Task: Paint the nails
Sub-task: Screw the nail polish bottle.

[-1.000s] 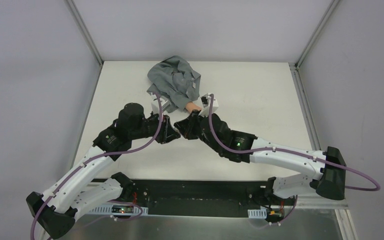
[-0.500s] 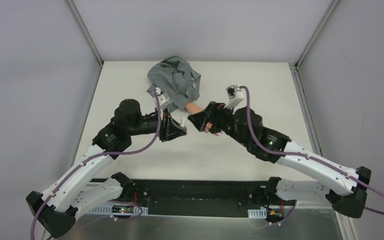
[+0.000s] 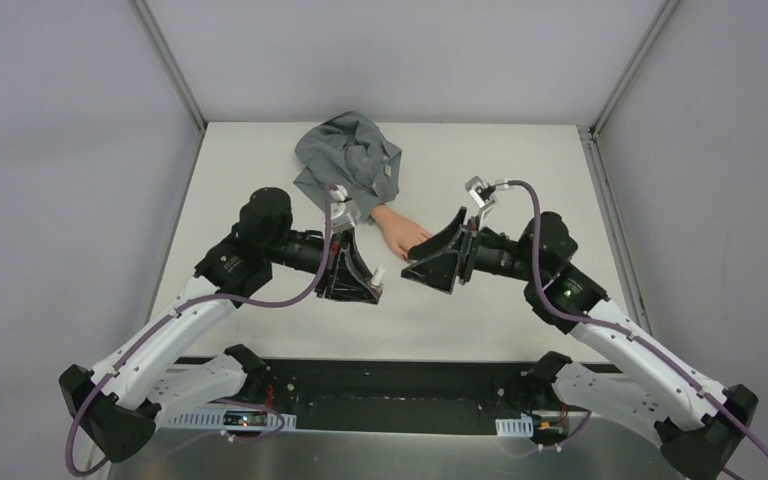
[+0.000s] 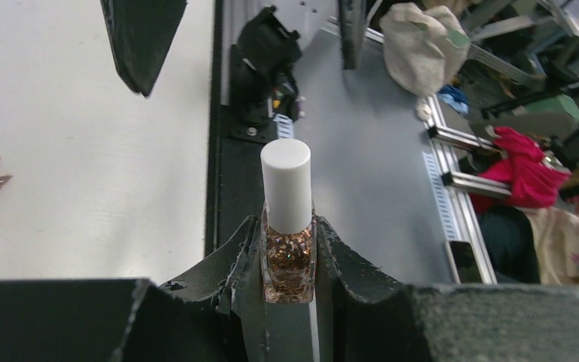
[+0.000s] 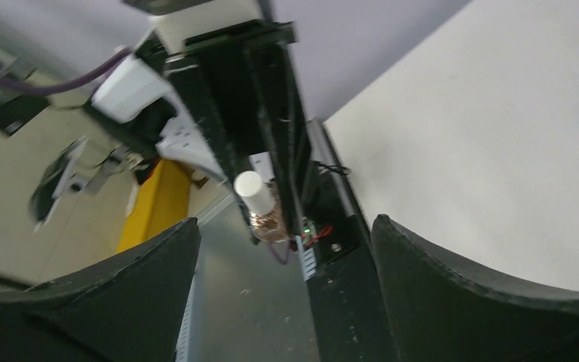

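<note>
Top: fake hand (image 3: 398,230) lies on table (image 3: 520,170), nails (image 3: 407,256) between both arms, near bottle.
Left wrist: left fingers (image 4: 350,268) clamped tight on polish bottle (image 4: 288,253), cap (image 4: 286,181) on.
Right wrist: right fingers (image 5: 452,271) spread wide, empty, facing cap. Centre on cap, close squarely, then twist.

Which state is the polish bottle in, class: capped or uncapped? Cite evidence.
Capped: the white cap sits squarely on the glitter-filled polish bottle held in the left pincer.
</note>
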Robot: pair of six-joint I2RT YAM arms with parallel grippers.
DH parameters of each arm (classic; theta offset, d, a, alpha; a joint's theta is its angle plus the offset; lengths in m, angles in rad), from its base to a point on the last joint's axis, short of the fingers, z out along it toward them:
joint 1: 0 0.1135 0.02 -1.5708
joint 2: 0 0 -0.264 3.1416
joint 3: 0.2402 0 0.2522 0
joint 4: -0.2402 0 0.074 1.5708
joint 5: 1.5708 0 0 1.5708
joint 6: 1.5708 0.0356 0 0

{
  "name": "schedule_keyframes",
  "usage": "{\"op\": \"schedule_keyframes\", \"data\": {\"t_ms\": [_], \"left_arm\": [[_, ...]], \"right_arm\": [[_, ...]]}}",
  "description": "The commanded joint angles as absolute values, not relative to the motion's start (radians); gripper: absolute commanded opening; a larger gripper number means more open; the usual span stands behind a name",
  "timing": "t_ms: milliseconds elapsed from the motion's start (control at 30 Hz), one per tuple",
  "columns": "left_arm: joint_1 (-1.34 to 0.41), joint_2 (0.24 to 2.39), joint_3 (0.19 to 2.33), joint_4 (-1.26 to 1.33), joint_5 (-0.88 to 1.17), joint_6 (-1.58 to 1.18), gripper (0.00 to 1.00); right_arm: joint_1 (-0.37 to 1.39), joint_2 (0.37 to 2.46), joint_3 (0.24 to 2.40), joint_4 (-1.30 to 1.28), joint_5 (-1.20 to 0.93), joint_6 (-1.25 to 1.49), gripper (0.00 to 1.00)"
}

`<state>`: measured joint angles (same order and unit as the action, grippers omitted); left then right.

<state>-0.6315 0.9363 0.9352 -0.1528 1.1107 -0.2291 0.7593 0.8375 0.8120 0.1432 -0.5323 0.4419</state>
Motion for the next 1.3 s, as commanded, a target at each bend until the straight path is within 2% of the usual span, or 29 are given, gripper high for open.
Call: {"op": "schedule_keyframes", "data": {"t_ms": [0, 233, 900, 1067, 1233, 1267], "left_arm": [[-0.665, 0.955, 0.988, -0.101, 1.284, -0.240, 0.00], [-0.699, 0.975, 0.988, -0.101, 1.295, -0.244, 0.00], [-0.706, 0.976, 0.988, -0.101, 1.275, -0.249, 0.00], [-0.706, 0.975, 0.987, -0.101, 1.267, -0.247, 0.00], [-0.706, 0.960, 0.977, -0.101, 1.217, -0.238, 0.00], [-0.706, 0.955, 0.974, -0.100, 1.201, -0.234, 0.00]], "right_arm": [[0.758, 0.884, 0.826, 0.445, -0.900, 0.522, 0.85], [0.798, 0.982, 0.843, 0.631, -0.977, 0.603, 0.79], [0.912, 1.045, 0.920, 0.407, -0.869, 0.423, 0.54], [0.925, 1.046, 0.925, 0.361, -0.843, 0.397, 0.37], [0.931, 1.045, 0.921, 0.310, -0.794, 0.384, 0.01], [0.931, 1.041, 0.919, 0.300, -0.777, 0.384, 0.00]]}}
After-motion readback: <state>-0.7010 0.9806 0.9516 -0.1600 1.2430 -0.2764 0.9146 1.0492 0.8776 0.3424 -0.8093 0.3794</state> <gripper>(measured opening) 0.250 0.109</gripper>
